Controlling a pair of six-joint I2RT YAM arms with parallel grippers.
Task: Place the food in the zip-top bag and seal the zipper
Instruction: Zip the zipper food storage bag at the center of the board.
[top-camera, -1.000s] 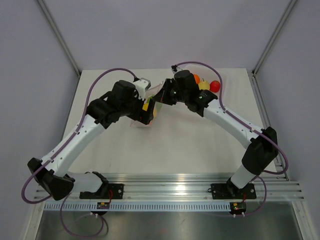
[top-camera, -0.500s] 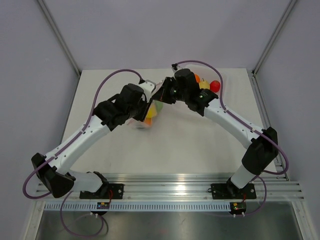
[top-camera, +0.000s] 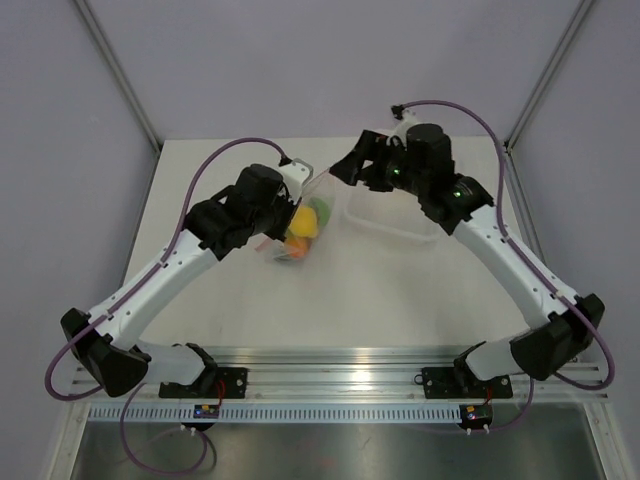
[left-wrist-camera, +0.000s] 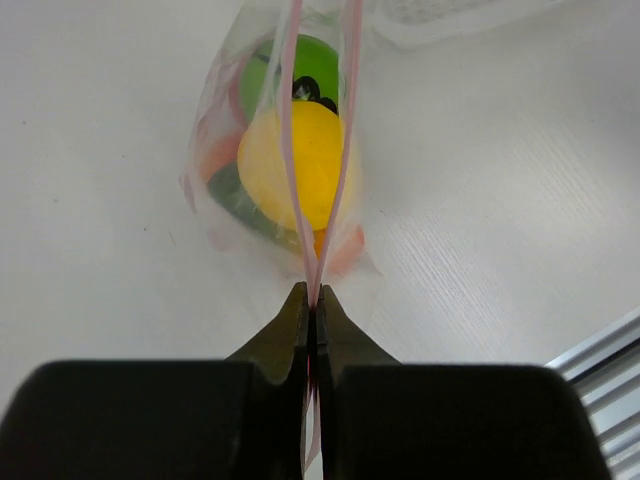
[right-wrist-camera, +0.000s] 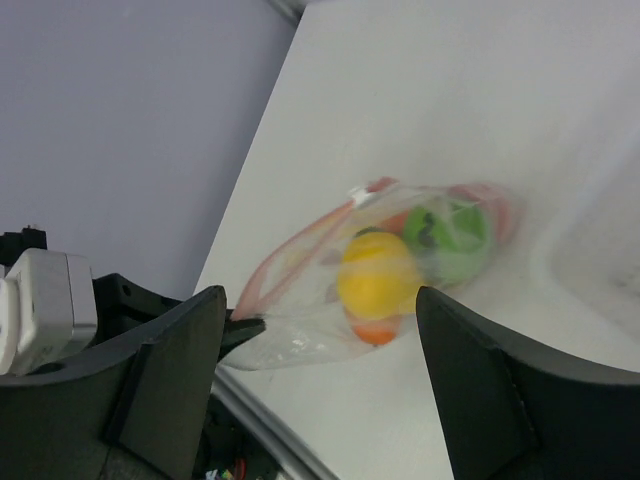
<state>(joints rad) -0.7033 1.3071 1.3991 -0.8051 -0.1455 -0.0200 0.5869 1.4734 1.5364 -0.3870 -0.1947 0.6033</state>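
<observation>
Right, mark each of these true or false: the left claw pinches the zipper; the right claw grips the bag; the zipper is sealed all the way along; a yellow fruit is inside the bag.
1. The left claw is shut on one end of the zipper. True.
2. The right claw grips the zip-top bag. False: it is open and holds nothing.
3. The zipper is sealed along its whole length. False: beyond the left claw its two pink strips spread apart.
4. A yellow fruit lies inside the zip-top bag. True.
</observation>
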